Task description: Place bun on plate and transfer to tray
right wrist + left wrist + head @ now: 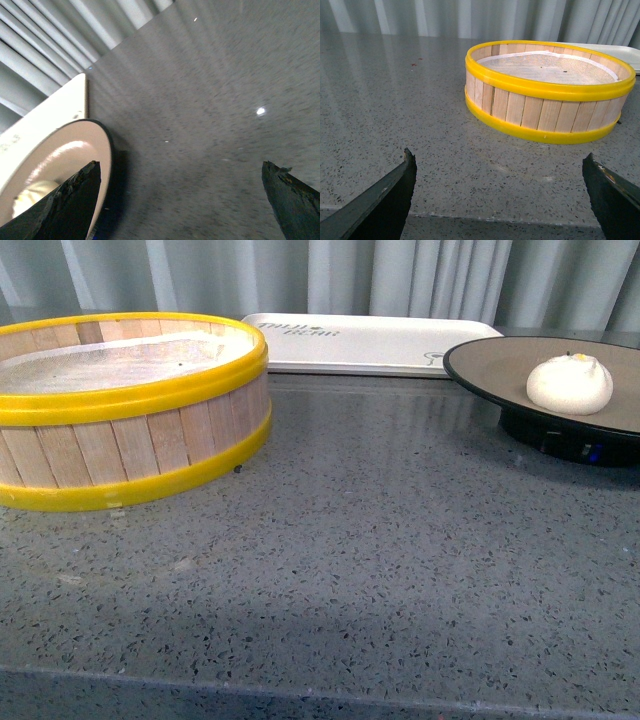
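The white bun [570, 384] lies on the brown-grey plate [490, 365] with a black rim at the right of the front view. The cream tray [370, 340] lies behind, at the back middle. Neither gripper shows in the front view. In the right wrist view my right gripper [180, 172] is open and empty beside the plate [75, 145]; the bun [32, 194] shows partly behind one finger, and the tray [50, 112] lies beyond the plate. In the left wrist view my left gripper [500, 172] is open and empty over bare table.
A yellow-rimmed wooden steamer basket [120, 410] with a white liner stands at the left; it also shows in the left wrist view [550, 92]. The table is grey speckled stone [350, 560], with its front edge near the bottom. Grey curtains hang behind.
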